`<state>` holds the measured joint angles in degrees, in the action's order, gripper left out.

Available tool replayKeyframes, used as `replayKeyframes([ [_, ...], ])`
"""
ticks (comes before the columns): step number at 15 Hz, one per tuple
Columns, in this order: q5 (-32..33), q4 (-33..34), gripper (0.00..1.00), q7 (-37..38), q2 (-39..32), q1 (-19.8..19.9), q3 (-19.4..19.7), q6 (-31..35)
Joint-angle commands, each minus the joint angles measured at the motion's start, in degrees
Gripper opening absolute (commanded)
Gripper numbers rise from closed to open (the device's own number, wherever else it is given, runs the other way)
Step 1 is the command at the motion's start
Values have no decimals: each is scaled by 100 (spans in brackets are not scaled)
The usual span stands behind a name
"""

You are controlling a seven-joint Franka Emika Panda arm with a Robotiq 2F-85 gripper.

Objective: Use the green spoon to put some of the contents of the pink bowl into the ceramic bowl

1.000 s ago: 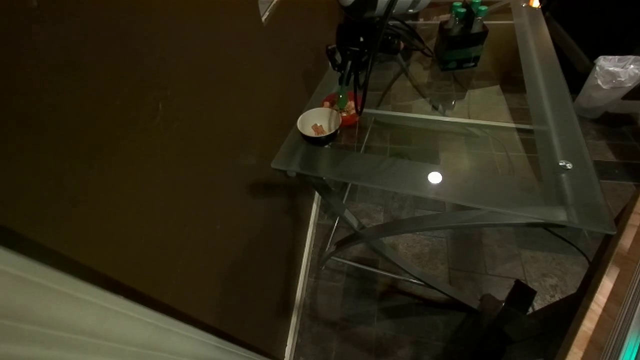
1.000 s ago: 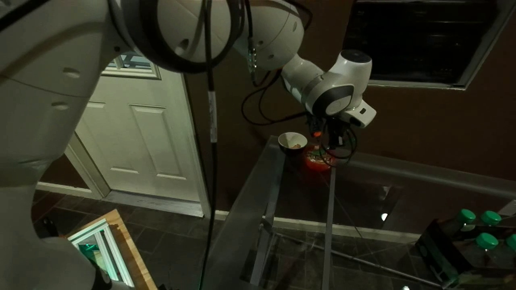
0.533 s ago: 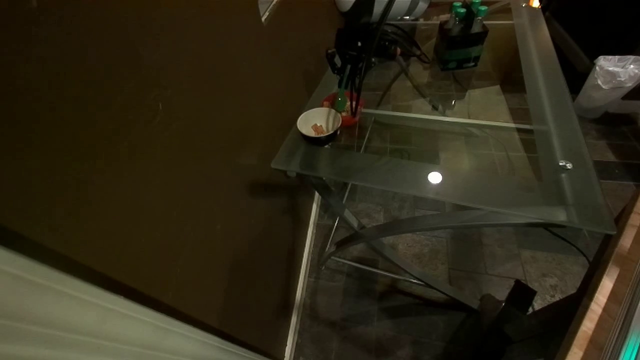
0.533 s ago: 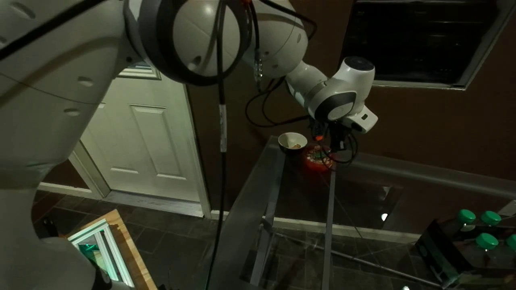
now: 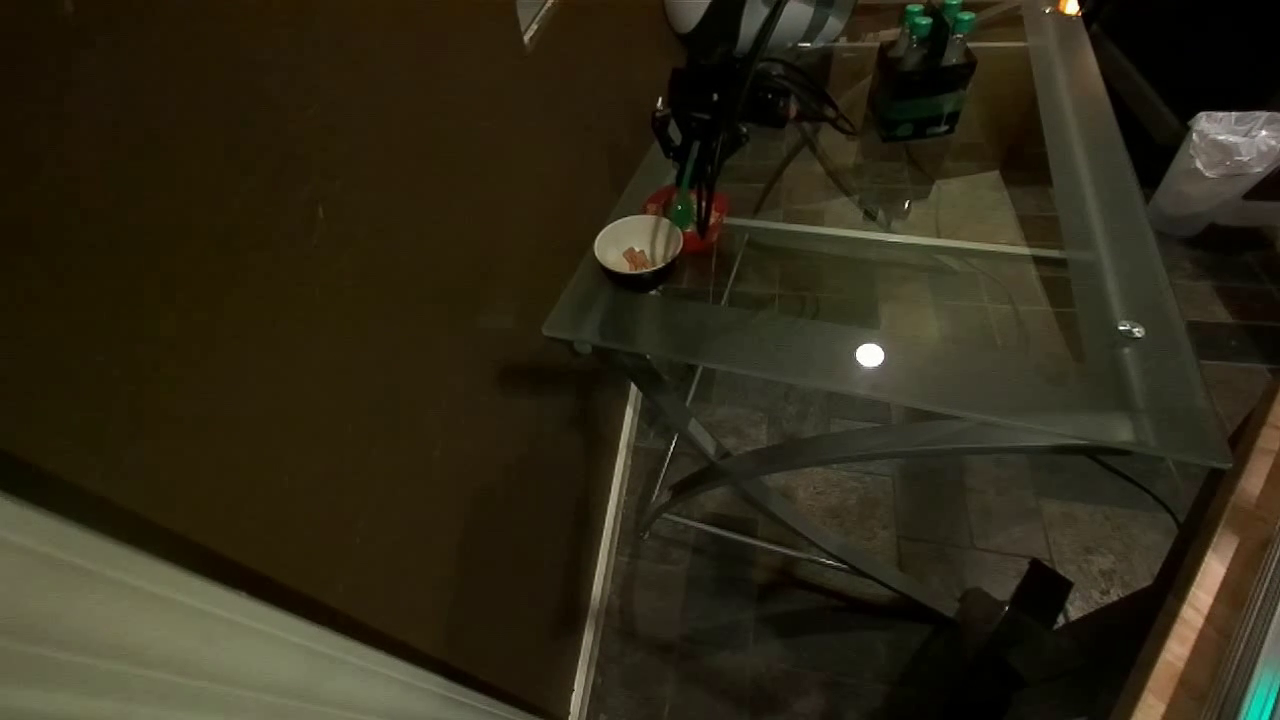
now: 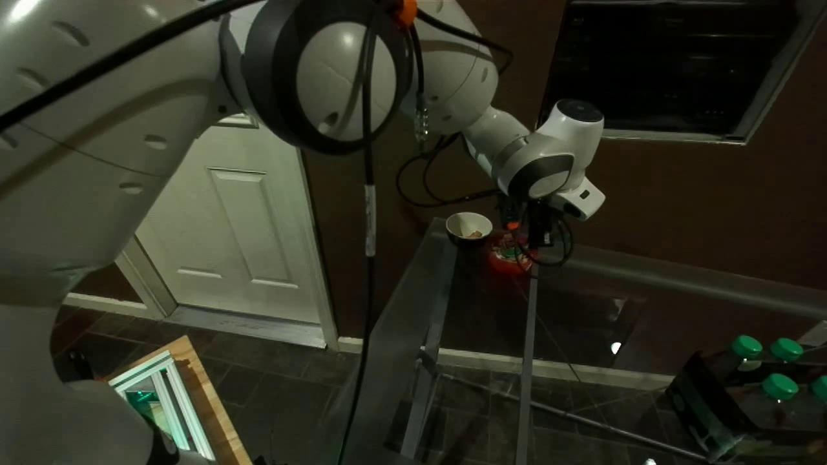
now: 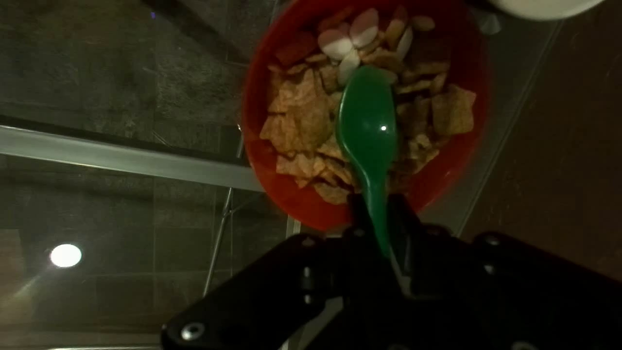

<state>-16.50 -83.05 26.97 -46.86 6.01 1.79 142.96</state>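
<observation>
The pink bowl (image 7: 311, 209), reddish and full of cereal squares and pale almond-like pieces, fills the upper middle of the wrist view. It also shows in both exterior views (image 5: 712, 236) (image 6: 507, 265). My gripper (image 7: 375, 200) is shut on the handle of the green spoon (image 7: 368, 116). The spoon's head hangs down over the contents; I see no food on it, and cannot tell how firmly it touches them. The ceramic bowl (image 5: 660, 232) stands beside the pink bowl, white inside with a few brownish pieces (image 5: 637, 260). Only its edge shows in the wrist view (image 7: 544, 6).
Both bowls stand on a glass table (image 5: 800, 330) near its corner, close to a brown wall (image 5: 400, 250). A dark carrier (image 5: 922, 95) of green-capped bottles stands farther along the table. Black cables (image 6: 562, 248) hang by the gripper.
My gripper has come down a little with the spoon, and the spoon's head is lower over the pink bowl. Both bowls stay where they were.
</observation>
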Motion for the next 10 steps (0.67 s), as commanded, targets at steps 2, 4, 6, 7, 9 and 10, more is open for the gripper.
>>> replayKeyframes([
  [2, -184, 363, 6, -98, -202, 61, -46, -309],
  [4, -159, 374, 41, -52, -190, 30, -11, -334],
  [6, -152, 294, 54, -85, -79, 17, -28, -396],
  [7, -144, 210, 60, -80, 27, 0, -28, -443],
  [9, -102, 38, 75, -100, 230, -53, -11, -429],
  [10, -21, -92, 81, -68, 382, -130, 52, -420],
])
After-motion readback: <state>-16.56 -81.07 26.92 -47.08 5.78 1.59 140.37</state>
